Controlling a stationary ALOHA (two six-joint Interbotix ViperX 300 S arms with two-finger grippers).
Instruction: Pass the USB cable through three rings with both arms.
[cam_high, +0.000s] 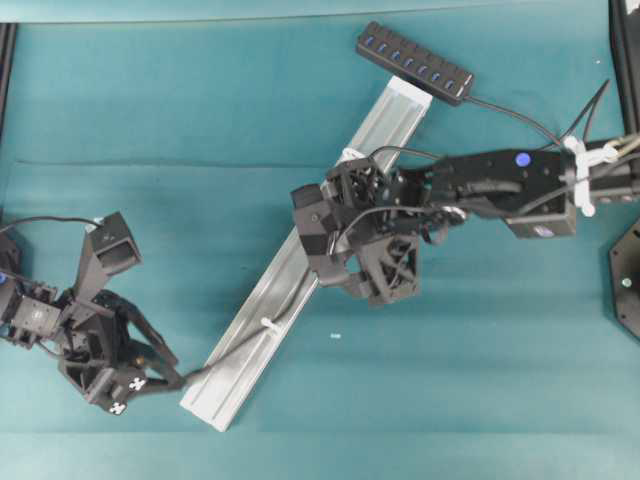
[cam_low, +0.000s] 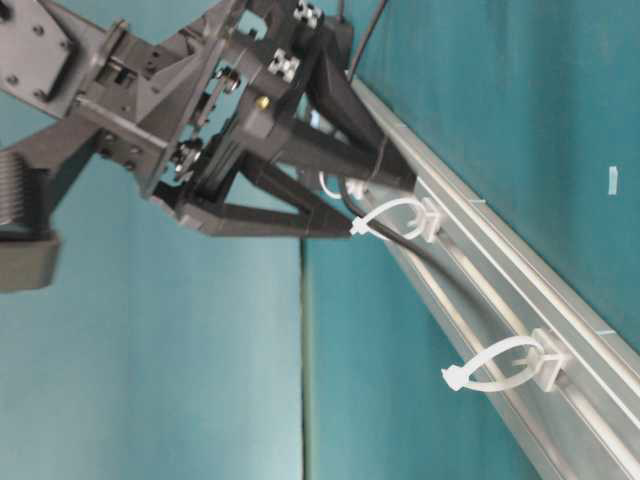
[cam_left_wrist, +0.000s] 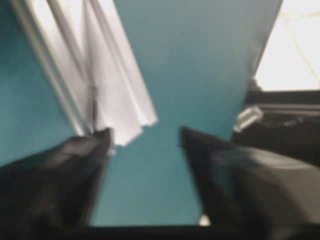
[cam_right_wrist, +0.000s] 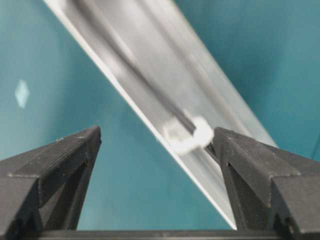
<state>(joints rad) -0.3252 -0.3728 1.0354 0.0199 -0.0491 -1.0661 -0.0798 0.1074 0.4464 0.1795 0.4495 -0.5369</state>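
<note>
My left claw (cam_left_wrist: 145, 137) gaped wide, holding nothing, near the desk's front-left corner; my right claw (cam_right_wrist: 157, 137) gaped around a ring (cam_right_wrist: 188, 134). The USB cable (cam_high: 300, 300) ran diagonally along the rail (cam_high: 390, 115).

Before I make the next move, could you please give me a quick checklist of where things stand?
1. Left gripper open: ok, jaws apart, nothing between them.
2. Right gripper open: ok, fingers either side of the ring.
3. Cable through bottom ring: ok.
4. Cable through middle ring: ok.
5. Cable through top ring: cannot tell.
6. Plug located: cannot tell; no view shows it.
</note>
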